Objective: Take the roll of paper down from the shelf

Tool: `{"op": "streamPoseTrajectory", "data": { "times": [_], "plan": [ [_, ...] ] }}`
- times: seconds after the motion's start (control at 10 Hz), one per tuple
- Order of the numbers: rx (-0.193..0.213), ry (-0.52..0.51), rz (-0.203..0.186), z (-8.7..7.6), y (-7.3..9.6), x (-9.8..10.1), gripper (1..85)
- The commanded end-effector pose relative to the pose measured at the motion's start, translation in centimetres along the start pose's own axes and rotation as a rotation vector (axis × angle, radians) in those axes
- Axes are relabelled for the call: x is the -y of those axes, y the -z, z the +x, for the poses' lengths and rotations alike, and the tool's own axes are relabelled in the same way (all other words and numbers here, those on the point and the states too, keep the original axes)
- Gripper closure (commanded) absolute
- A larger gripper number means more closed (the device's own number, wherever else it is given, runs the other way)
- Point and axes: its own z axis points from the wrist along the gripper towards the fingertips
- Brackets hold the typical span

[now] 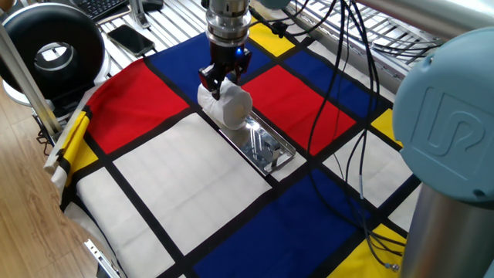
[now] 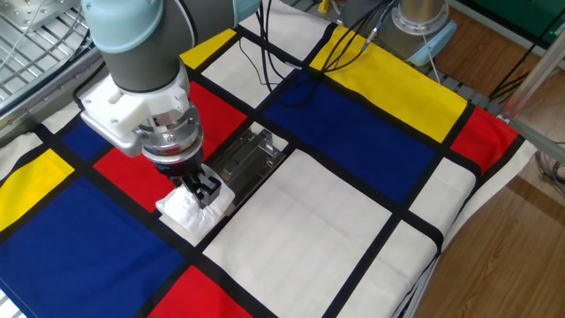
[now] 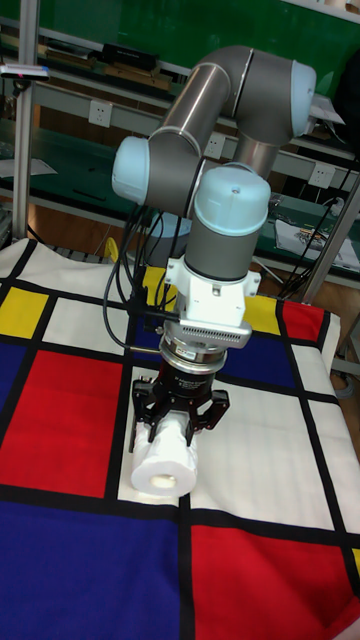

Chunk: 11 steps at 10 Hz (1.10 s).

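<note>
The roll of paper [image 1: 228,109] is white and embossed, and my gripper [image 1: 219,85] is shut on it from above. It lies at the far-left end of the shelf [image 1: 267,149], a shiny silver plate flat on the chequered cloth. In the other fixed view the roll of paper [image 2: 189,210] sits just off the shelf [image 2: 248,158], under the gripper [image 2: 203,189]. The tall fixed view shows the roll of paper [image 3: 164,461] with its hollow core facing the camera, the gripper [image 3: 177,424] clamping its sides; the shelf is hidden behind them.
A large black reel [image 1: 52,52] and a phone [image 1: 130,38] lie at the back left on the slatted table. Black cables [image 1: 338,93] hang across the right of the cloth. The arm's light-blue joint and grey tube fill the right edge. The cloth's left edge [image 1: 69,147] folds over the table's edge.
</note>
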Motion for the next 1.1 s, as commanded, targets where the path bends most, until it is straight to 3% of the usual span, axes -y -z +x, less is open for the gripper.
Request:
{"op": "streamPoseTrajectory", "data": {
  "times": [0.0, 0.8, 1.0],
  "plan": [
    [-0.005, -0.006, -0.017, -0.7, 1.0, -0.4, 84.7],
    [0.004, -0.008, -0.020, -1.2, 0.9, -0.5, 84.7],
    [-0.001, -0.009, -0.015, -2.1, 0.3, -0.5, 84.7]
  ]
}}
